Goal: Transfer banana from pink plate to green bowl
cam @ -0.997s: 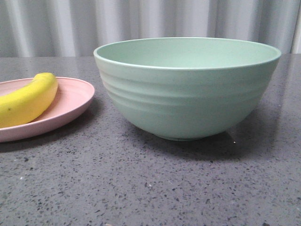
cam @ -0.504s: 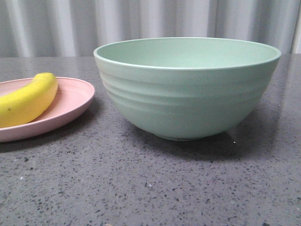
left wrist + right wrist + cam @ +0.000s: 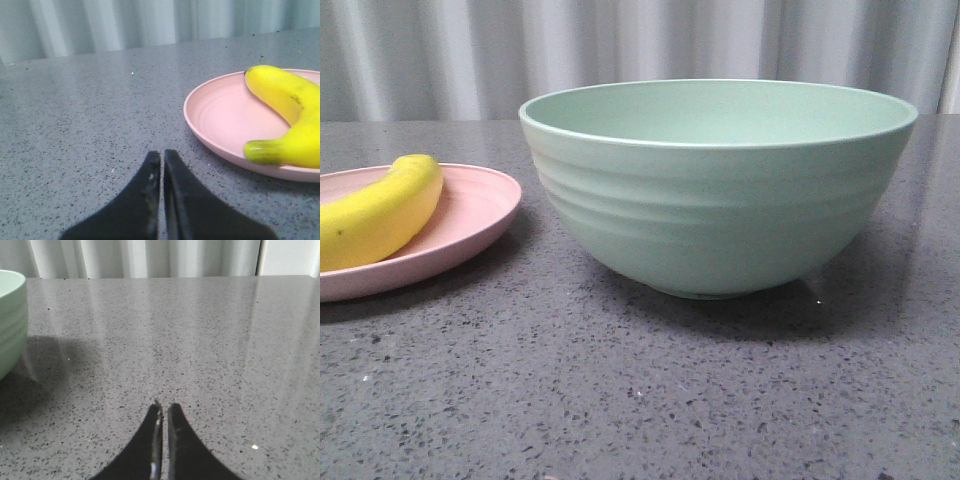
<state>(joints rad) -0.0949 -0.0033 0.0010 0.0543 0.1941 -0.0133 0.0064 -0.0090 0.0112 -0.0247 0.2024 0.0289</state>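
The banana [image 3: 378, 212] lay on the plate [image 3: 470, 225], its curved body resting across the plate's inner surface and its dark-tipped stem end [image 3: 262, 152] near the rim. The plate sat flat on the speckled grey tabletop [image 3: 620, 400], just beside the bowl [image 3: 720, 190] but not touching it; a strip of bare tabletop showed between the two rims. The bowl stood upright, and what showed of its inside was bare.

The left gripper [image 3: 162, 156] hung low over the tabletop with its black jaws together, only a thin seam between them, clamped on nothing. The plate lay ahead of those jaws and off to one side, near them but apart, with the banana's stem end the closest part of the fruit to the jaw tips.

The right gripper [image 3: 163, 409] also had its jaws pressed together and held nothing. Bare tabletop stretched ahead of them, and only an edge of the bowl [image 3: 10, 320] showed, well off to the side of the jaws and apart from them. A pale pleated curtain [image 3: 640, 50] hung behind the tabletop.
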